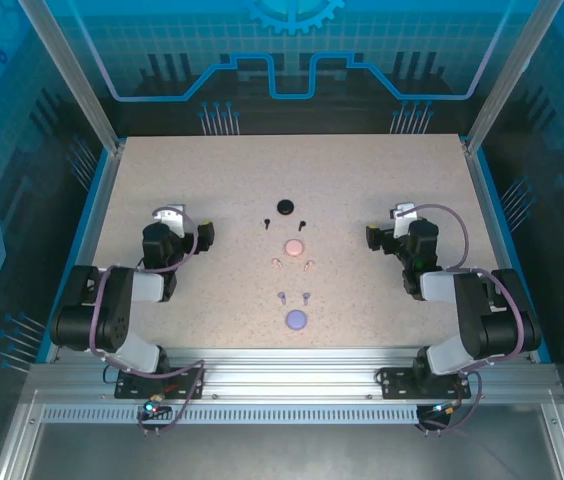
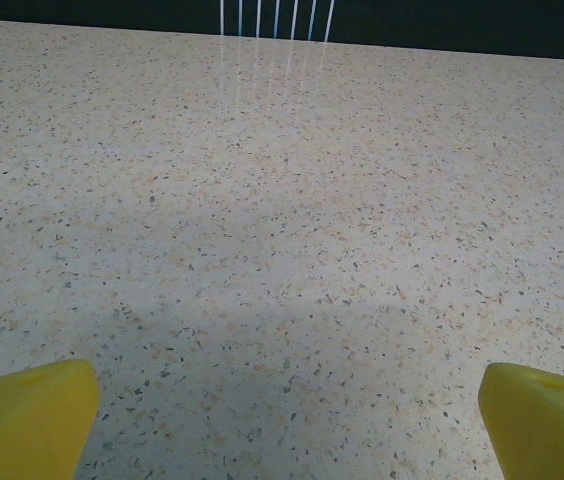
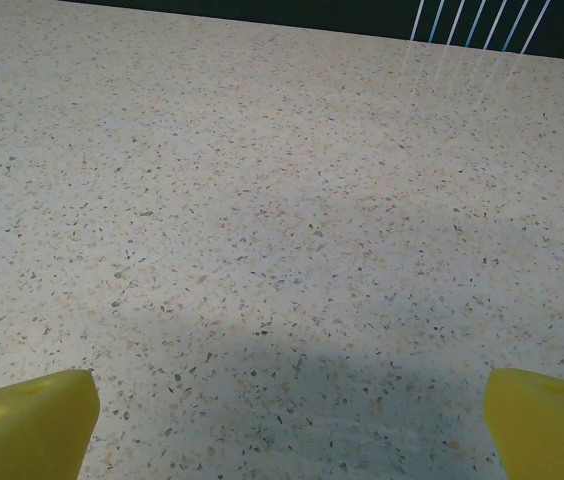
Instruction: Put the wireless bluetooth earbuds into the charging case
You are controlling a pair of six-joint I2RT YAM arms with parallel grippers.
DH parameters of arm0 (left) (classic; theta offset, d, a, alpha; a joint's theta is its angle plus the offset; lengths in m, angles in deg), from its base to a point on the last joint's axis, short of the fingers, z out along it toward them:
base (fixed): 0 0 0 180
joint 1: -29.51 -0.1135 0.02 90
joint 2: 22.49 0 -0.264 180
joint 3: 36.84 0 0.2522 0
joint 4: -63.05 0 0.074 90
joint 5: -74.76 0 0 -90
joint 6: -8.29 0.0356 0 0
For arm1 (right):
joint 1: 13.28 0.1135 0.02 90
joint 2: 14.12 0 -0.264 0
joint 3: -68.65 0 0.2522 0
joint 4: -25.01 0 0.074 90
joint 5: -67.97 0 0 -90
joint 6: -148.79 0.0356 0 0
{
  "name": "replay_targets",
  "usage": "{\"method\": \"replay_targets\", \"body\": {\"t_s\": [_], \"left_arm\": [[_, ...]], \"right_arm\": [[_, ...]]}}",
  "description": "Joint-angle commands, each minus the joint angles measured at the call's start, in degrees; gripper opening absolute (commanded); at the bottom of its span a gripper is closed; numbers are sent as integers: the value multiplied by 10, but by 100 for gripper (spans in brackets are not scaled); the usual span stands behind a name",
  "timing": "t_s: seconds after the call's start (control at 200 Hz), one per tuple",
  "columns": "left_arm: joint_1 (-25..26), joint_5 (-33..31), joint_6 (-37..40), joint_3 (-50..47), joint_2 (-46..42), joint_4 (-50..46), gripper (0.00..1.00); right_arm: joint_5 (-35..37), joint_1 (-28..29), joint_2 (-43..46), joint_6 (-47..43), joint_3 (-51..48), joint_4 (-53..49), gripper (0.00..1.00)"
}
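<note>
Speckled beige table (image 1: 162, 170) sits inside a blue-lit enclosure. Down its middle run three round cases: the black case (image 1: 285, 206) farthest, the pink case (image 1: 293, 246) midway, and the lilac case (image 1: 296, 319) nearest the arm bases. The black earbuds (image 1: 265, 222) lie apart, just on the near side of the black case. The pale pink earbuds (image 1: 278, 263) lie just beyond the pink case's near edge, and the lilac earbuds (image 1: 282, 296) lie between them and the lilac case. All are loose on the table, outside the cases.

The left end effector (image 1: 205, 234) hovers well left of the row and the right end effector (image 1: 372, 236) well right of it. Both are spread wide and hold nothing; the wrist views show yellow fingertips (image 2: 27, 415) with bare table between them.
</note>
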Motion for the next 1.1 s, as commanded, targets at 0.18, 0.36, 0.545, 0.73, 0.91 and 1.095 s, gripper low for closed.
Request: {"method": "replay_targets", "body": {"t_s": [0.18,0.36,0.545,0.73,0.91,1.095], "left_arm": [[-1,-3,-4,4,3,9,99],[-2,-3,-4,4,3,9,99],[-2,-3,-4,7,3,4,99],[-1,-4,-2,7,3,3,99],[0,-1,-2,5,2,7,99],[-1,-11,-4,-11,-15,24,99]], "right_arm": [[-8,-7,-4,3,9,2,100],[-8,-7,-4,4,9,2,100],[-10,-8,-4,4,11,0,100],[-12,-9,-4,4,11,-1,100],[-12,-8,-4,4,11,-1,100],[24,-1,15,10,27,-38,100]]}}
